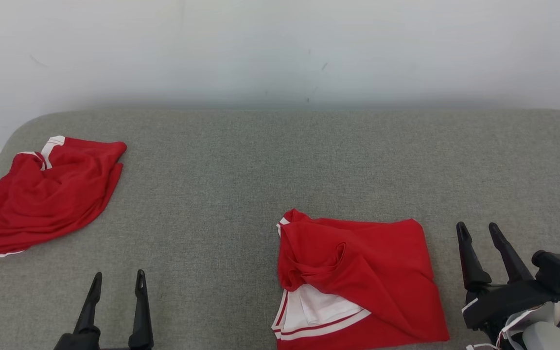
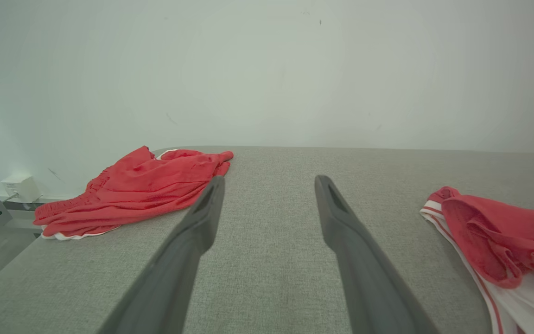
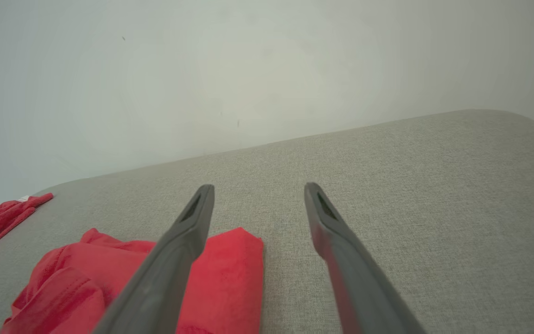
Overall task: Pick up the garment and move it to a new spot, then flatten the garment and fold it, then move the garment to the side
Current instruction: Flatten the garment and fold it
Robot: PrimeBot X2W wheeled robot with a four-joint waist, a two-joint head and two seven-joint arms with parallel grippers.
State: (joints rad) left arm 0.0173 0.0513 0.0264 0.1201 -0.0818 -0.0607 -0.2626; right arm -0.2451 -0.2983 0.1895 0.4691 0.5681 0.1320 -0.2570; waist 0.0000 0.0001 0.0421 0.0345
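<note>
A red garment with white trim (image 1: 358, 277) lies crumpled and partly folded on the grey padded table (image 1: 241, 184), near its front edge right of centre; it also appears at the right of the left wrist view (image 2: 499, 241) and at the lower left of the right wrist view (image 3: 109, 283). My right gripper (image 1: 479, 231) stands open just right of it, apart from the cloth, nothing between its fingers (image 3: 188, 227). My left gripper (image 1: 118, 277) is open at the lower left, well left of the garment, its fingers (image 2: 206, 213) empty.
A second red garment with white trim (image 1: 46, 194) lies bunched at the table's left edge, also visible in the left wrist view (image 2: 137, 195). A pale wall (image 1: 280, 48) rises behind the table. A white box (image 2: 20, 188) sits by the wall at floor level.
</note>
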